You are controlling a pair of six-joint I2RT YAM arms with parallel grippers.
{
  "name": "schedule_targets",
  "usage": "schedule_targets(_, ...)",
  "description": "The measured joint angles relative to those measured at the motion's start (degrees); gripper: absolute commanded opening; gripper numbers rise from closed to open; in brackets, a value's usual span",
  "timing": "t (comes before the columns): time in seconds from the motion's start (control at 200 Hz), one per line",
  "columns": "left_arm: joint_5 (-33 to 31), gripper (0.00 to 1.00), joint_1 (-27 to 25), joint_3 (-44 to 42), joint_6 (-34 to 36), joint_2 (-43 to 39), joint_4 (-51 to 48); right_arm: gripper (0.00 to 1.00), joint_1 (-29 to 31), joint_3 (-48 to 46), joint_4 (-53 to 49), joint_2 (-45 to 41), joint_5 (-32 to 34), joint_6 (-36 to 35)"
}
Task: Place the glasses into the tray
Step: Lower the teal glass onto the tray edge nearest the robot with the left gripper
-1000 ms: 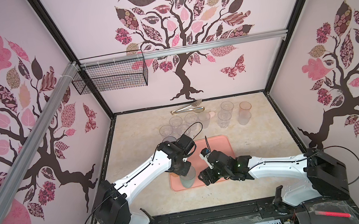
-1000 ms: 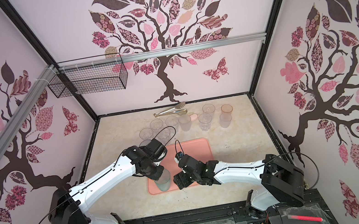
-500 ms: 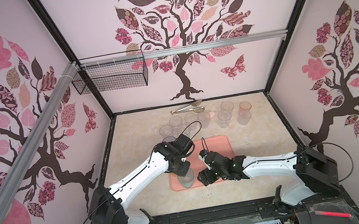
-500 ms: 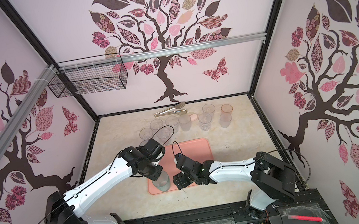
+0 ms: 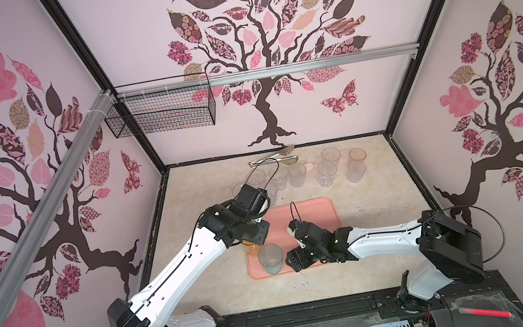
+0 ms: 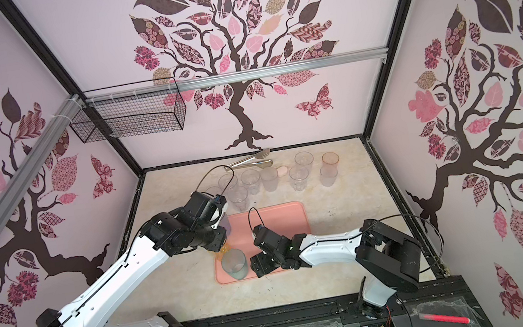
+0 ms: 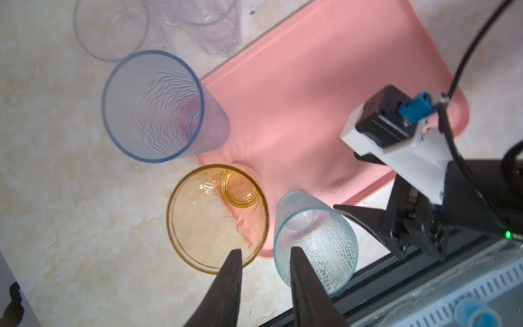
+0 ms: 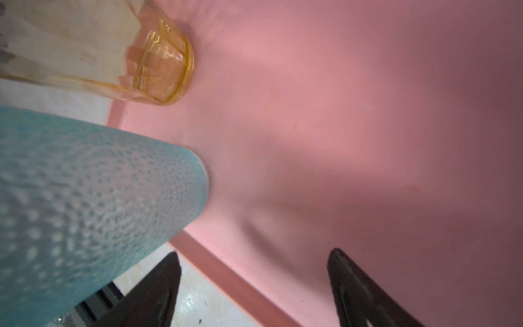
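- Amber glass (image 7: 218, 218): upright, mouth up, long axis vert.; stands in tray (image 7: 311, 99), near-left corner. Teal glass (image 7: 314, 240) just near-right of it.
- L gripper (image 7: 264, 253) above amber rim, jaws parted, grasping nothing. R gripper (image 8: 254, 252) spread wide, empty, beside teal.
- Step: teal set-down looks done. Next prob.: lift L straight up clear of rims, then go for far glasses (image 5: 297, 175).
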Motion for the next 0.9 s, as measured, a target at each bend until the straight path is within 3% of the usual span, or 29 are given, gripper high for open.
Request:
schedule_targets(0.155, -1.42, 0.45, 7.48, -0.07, -0.31, -2.89, 3.63, 0.84, 0.79, 1.44, -0.04, 1.84, -0.37, 0.59)
schedule_targets(0.315, -1.81, 0.46, 11.76, -0.04, -0.55, -4.9, 6.69, 0.84, 2.45, 3.3, -0.04, 3.69, -0.66, 1.18)
schedule_targets(0.9, -2.89, 0.47, 12.96, -0.22, -0.52, -4.98, 9.79, 0.84, 4.66, 9.18, 0.15, 9.64, -2.16, 1.64)
